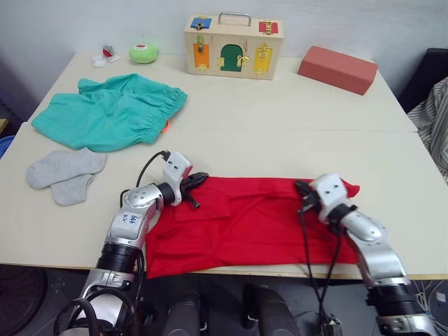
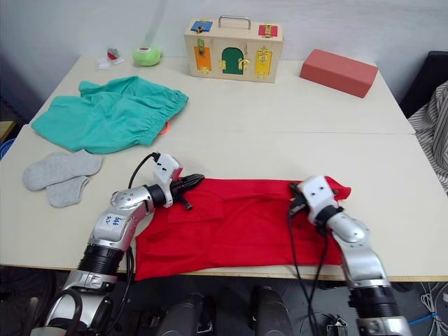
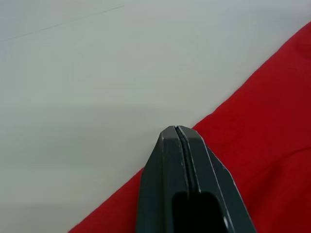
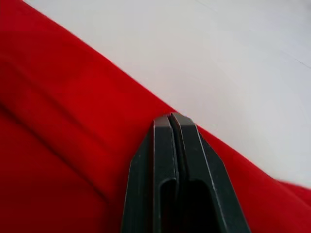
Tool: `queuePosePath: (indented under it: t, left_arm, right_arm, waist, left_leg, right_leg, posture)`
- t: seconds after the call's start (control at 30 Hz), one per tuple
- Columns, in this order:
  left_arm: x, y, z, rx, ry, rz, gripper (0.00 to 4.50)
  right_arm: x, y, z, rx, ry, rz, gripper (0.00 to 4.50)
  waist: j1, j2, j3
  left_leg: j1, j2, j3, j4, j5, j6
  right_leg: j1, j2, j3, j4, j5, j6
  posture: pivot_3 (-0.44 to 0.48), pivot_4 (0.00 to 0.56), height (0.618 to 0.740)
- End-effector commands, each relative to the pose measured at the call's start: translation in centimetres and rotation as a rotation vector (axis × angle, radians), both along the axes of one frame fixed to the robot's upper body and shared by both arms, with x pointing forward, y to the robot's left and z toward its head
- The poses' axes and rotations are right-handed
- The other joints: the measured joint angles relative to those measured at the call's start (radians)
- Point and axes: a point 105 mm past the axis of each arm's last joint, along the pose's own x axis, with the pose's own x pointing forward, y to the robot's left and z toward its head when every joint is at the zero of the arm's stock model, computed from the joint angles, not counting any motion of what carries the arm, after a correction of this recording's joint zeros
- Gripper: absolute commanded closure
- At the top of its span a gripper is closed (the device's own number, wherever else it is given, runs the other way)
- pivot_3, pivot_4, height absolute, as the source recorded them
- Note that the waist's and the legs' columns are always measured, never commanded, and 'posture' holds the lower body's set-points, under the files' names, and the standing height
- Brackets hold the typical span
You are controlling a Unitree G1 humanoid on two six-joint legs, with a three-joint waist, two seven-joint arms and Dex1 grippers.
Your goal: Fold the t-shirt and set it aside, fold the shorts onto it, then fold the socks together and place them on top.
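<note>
While the t-shirt (image 1: 245,224) lies low centre, both grippers rest on its far edge. Left gripper (image 3: 177,130) and right gripper (image 4: 171,116) are pressed together.

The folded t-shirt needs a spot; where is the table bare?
Bare: the middle, between t-shirt and wooden latch box, and the right side below the salmon-red block. Crowded: the left, with shorts and socks.

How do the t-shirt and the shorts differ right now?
The t-shirt is bright red and lies stretched flat along the table's near edge, while the shorts are teal-green and lie rumpled at the far left. The left gripper and right gripper sit shut at the t-shirt's far edge; the shorts lie apart from both. Both rest on the table.
</note>
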Motion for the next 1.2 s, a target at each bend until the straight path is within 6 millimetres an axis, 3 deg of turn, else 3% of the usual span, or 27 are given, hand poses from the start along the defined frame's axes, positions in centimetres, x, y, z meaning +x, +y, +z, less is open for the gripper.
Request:
queuePosePath:
  t: [0.03, 0.23, 0.43, 0.53, 0.67, 0.9, 0.97, 1.2]
  left_arm:
    - [-0.2, 1.6, -1.4, 0.005, 0.033, 0.024, 4.50]
    - [-0.6, 2.6, -0.2, -0.036, -0.040, -0.028, 4.50]
    - [-3.0, 3.2, 2.9, -0.110, -0.147, -0.250, 4.50]
    - [-6.3, 3.7, 5.5, -0.133, -0.153, -0.457, 3.93]
    - [-8.8, 3.1, 6.6, -0.096, -0.136, -0.594, 2.66]
    - [-10.6, 1.7, 6.8, -0.093, -0.137, -0.677, 0.34]
    - [-11.0, 1.3, 6.7, -0.107, -0.136, -0.694, 0.02]
    - [-11.9, 0.9, 6.6, -0.110, -0.145, -0.721, 0.02]
  right_arm:
    - [-0.4, -5.3, 0.2, 0.031, -0.025, -0.148, 4.47]
    - [-1.2, -10.6, 0.1, 0.145, -0.010, -0.284, 4.47]
    - [-2.2, -9.8, 4.7, 0.333, -0.040, -0.062, 4.47]
    - [-2.8, -8.8, 6.7, 0.289, 0.134, 0.120, 3.90]
    - [-2.2, -8.3, 7.8, 0.238, 0.299, 0.191, 2.49]
    - [-1.0, -6.7, 6.4, 0.128, 0.569, 0.308, 0.03]
    - [0.0, -6.6, 5.6, 0.075, 0.595, 0.296, 0.00]
    - [1.8, -6.2, 4.4, -0.021, 0.675, 0.304, 0.00]
  waist:
    - [-0.002, 0.000, -0.001]
    - [-0.010, 0.001, -0.002]
    - [-0.013, 0.001, -0.002]
    - [-0.018, 0.002, -0.001]
    - [-0.023, 0.003, -0.001]
    - [-0.022, 0.003, -0.001]
    - [-0.023, 0.004, -0.001]
    - [-0.025, 0.004, -0.001]
  left_leg:
    - [0.000, 0.000, 0.000, 0.000, 0.000, 0.000]
    - [0.003, 0.002, 0.001, -0.001, 0.001, -0.002]
    - [0.002, 0.002, 0.001, -0.001, 0.001, -0.002]
    - [0.001, 0.002, 0.001, -0.001, 0.001, -0.001]
    - [0.001, 0.002, 0.000, -0.001, 0.000, -0.001]
    - [0.000, 0.001, 0.000, -0.001, 0.000, -0.001]
    - [-0.001, 0.001, 0.000, -0.001, 0.000, 0.000]
    - [-0.001, 0.001, 0.000, -0.001, 0.000, -0.001]
  right_leg:
    - [0.000, 0.000, 0.000, 0.001, 0.000, 0.000]
    - [0.001, 0.001, 0.002, 0.002, 0.000, 0.000]
    - [0.000, 0.000, 0.002, 0.001, 0.000, -0.001]
    - [-0.001, 0.000, 0.002, 0.001, 0.000, -0.001]
    - [-0.001, -0.001, 0.001, 0.000, 0.000, -0.001]
    - [-0.001, -0.001, 0.000, 0.000, -0.001, -0.002]
    - [-0.001, -0.001, 0.000, 0.000, -0.001, -0.002]
    - [-0.002, -0.001, 0.000, -0.001, 0.000, -0.001]
  posture:
    - [0.000, 0.150, 0.740]
    - [0.000, 0.150, 0.740]
    - [0.000, 0.150, 0.740]
    - [0.000, 0.150, 0.740]
    - [0.000, 0.150, 0.740]
    - [0.000, 0.150, 0.740]
    - [0.000, 0.150, 0.740]
    - [0.000, 0.150, 0.740]
